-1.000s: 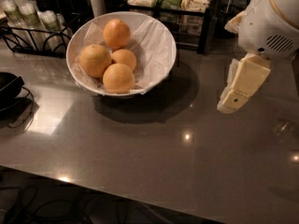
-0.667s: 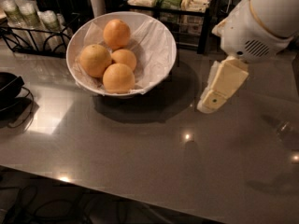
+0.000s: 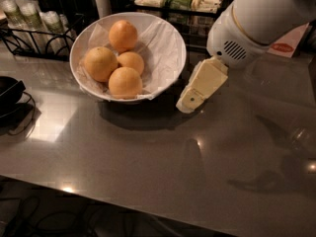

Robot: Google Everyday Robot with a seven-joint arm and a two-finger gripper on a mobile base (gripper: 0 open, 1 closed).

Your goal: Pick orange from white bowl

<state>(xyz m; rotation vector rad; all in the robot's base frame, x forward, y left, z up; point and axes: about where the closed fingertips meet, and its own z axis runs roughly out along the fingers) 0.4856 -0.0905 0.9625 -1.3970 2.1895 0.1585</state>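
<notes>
Over the grey table (image 3: pixel 148 172), just right of the white bowl (image 3: pixel 172 43), my gripper (image 3: pixel 190 100) hangs low; it is spread. Four oranges (image 3: pixel 125 82) fill the bowl. Beyond, a red-logo card (image 3: pixel 284 47), unreadable.

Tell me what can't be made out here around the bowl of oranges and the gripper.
Camera view:
- Oranges: four show; the white bowl hides their undersides with its near wall, and anything beneath them.
- Gripper, just right of the bowl: its own body hides part of the counter.
- Arm: cut off by the top and right edges.
- Black dish: cut off by the left edge.
</notes>
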